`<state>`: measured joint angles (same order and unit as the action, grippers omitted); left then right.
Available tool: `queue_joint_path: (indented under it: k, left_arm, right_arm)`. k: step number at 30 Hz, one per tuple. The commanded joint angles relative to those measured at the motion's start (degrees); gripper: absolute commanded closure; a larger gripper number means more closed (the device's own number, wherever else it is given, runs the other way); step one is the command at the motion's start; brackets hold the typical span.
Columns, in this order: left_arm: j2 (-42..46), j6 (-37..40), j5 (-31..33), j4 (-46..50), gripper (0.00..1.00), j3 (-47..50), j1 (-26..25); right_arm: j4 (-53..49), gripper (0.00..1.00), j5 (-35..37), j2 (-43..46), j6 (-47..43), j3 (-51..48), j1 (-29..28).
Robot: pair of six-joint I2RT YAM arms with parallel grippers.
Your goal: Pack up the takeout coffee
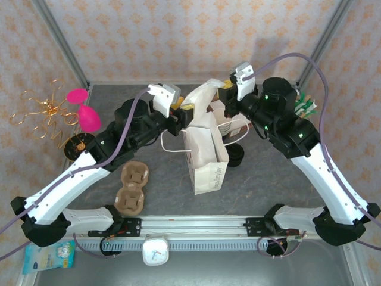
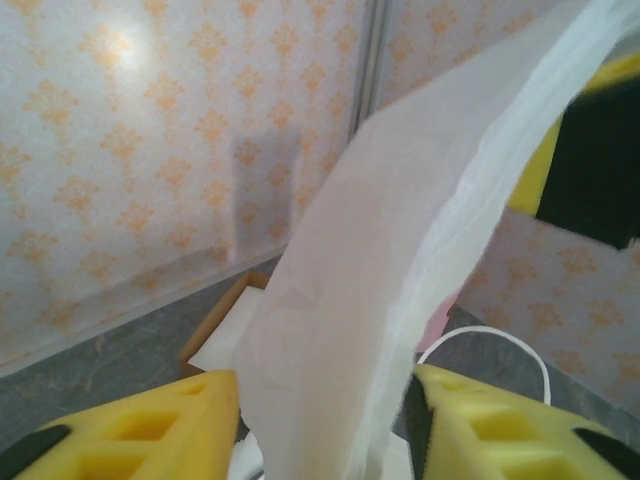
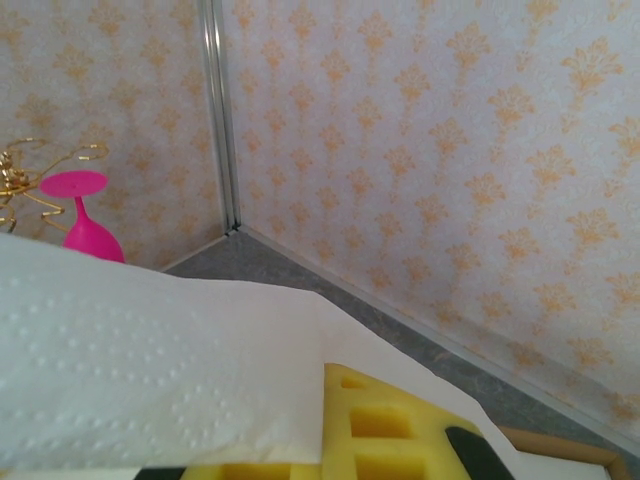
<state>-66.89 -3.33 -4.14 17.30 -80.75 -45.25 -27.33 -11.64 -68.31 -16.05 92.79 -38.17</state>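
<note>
we see from above a white paper bag [image 1: 205, 156] standing upright, mouth open, in the middle of a grey table [image 1: 166, 186]. two black-and-white robot arms reach in to a thin white tissue above it. the takeout coffee [image 1: 236, 156], a small black cup under a round black plastic lid, sits on the table just beside the bag's right wall, outside it.

the left gripper [image 1: 180, 113] has its yellow foam fingers [image 2: 150, 425] on either side of a fold of the tissue. we cannot tell whether they pinch it or only bracket it. the right gripper [image 1: 228, 96] is pressed together and looks to be nipping the opposite edge of the tissue. in the wrist view the tissue lies across its yellow finger [image 3: 385, 425].

as we judge it, several things could go wrong. if the arms pull apart too hard, the thin tissue may tear. if the left side slips free, the tissue could hang loose. a swinging bag wall could also knock the coffee over, it stands so close.

the coffee appears upright, with its long axis vertical, its base on the table and its lid facing up toward the overhead camera. the lid's sip hole is too small to make out.
</note>
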Motion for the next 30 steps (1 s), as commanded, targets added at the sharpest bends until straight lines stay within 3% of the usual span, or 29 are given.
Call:
queue_joint_path:
  k: [1,11,17,21,27,30]
  left_arm:
    - [-0.7,-1.1,-1.0,3.4,0.56,-2.0,0.2]
    - [-3.3,-8.2,1.5,2.4,0.90,-5.3,0.2]
    - [-5.3,-11.5,5.3,6.0,1.00,-9.6,0.2]
    - [-5.6,-14.4,6.6,5.9,1.00,-11.4,0.2]
    - [-6.2,-14.3,0.3,2.3,1.00,-12.1,1.0]
    - [-6.2,-13.4,-2.8,0.9,1.00,-12.4,1.6]
  right_arm:
    - [-0.4,1.00,-1.1,-0.9,1.0,2.5,0.2]
    - [-1.6,1.00,-3.3,-1.8,2.0,3.4,0.3]
    - [-2.4,1.00,-4.2,-1.6,3.4,4.6,-0.4]
    - [-2.1,1.00,-4.5,-0.5,3.7,3.2,-1.7]
    - [1.0,0.99,-12.1,1.5,4.3,-0.9,-3.0]
    - [0.8,0.78,-18.0,2.4,2.6,-2.0,-3.0]
